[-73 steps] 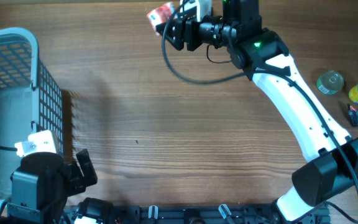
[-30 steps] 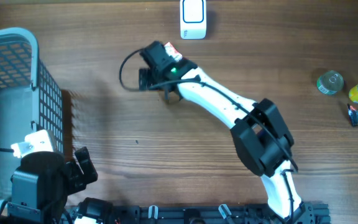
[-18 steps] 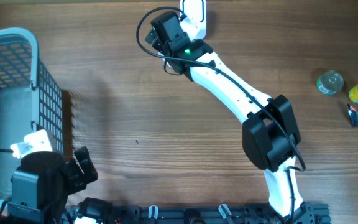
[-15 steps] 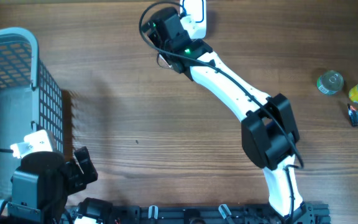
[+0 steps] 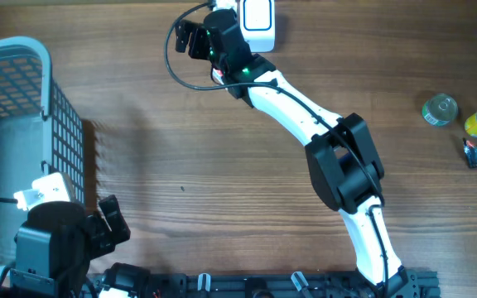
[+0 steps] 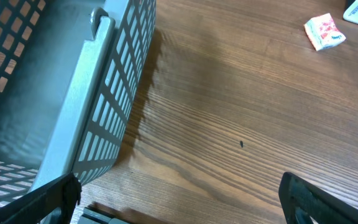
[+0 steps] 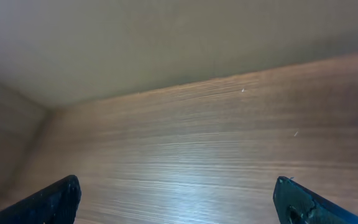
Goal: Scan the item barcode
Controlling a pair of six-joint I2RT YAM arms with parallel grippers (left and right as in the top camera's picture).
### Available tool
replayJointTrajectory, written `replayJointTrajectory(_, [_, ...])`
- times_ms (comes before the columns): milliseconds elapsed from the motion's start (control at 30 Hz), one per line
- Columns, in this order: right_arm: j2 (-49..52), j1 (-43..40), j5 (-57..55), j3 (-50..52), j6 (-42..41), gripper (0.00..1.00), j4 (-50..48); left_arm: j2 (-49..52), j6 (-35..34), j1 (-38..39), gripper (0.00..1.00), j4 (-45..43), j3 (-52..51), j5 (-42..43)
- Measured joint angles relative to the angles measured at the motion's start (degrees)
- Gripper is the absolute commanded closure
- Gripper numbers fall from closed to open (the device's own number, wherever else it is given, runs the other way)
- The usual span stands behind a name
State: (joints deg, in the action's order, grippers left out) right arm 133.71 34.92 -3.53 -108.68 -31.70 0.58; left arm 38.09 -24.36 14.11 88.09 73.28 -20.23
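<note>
From overhead, my right pincer (image 5: 186,37) is spread wide at about eleven o'clock on the table (image 5: 222,182), holding nothing. The white scanner (image 5: 257,15) sits just beside it at twelve. I cannot pick out the packet here, as my own forearm covers that patch. My left pincer (image 5: 110,228) waits at seven o'clock by the basket (image 5: 52,83).

My left wrist camera settles it. The red-and-white packet (image 6: 324,32) lies flat on the wood at one o'clock, near the scanner's corner, touched by neither pincer. The jaws here are spread too.

My right wrist camera shows only bare wood between open tips.

So I judge the step is to go back for the packet. I should come down square over it, pinch it by its edges and leave the printed face uncovered. Then I should tilt that face towards the scanner.
</note>
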Motion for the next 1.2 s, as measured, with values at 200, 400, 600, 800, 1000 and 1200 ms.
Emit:
replayJointTrajectory(200, [7.80,0.00,-0.63,-0.09,10.03,0.00,7.10,0.00,0.00,0.00,0.00,0.00,0.00,-0.02])
replayJointTrajectory(400, [8.35,0.02,-2.78,-0.83,14.97,0.12,9.53,0.00,0.00,0.00,0.00,0.02,0.00,0.00])
replayJointTrajectory(600, [7.78,-0.26,-7.78,-2.27,16.61,0.39,19.41,0.00,0.00,0.00,0.00,0.00,0.00,-0.02])
replayJointTrajectory(800, [6.93,-0.63,-8.68,-2.95,16.57,0.72,26.25,0.00,0.00,0.00,0.00,0.00,0.00,0.00])
replayJointTrajectory(1000, [5.33,-0.63,-8.24,-3.54,13.86,0.87,35.01,0.00,0.00,0.00,0.00,0.00,0.00,-0.02])
replayJointTrajectory(1200, [1.53,-0.63,-6.12,-1.70,10.60,0.92,44.35,0.00,0.00,0.00,0.00,0.02,0.00,0.00])
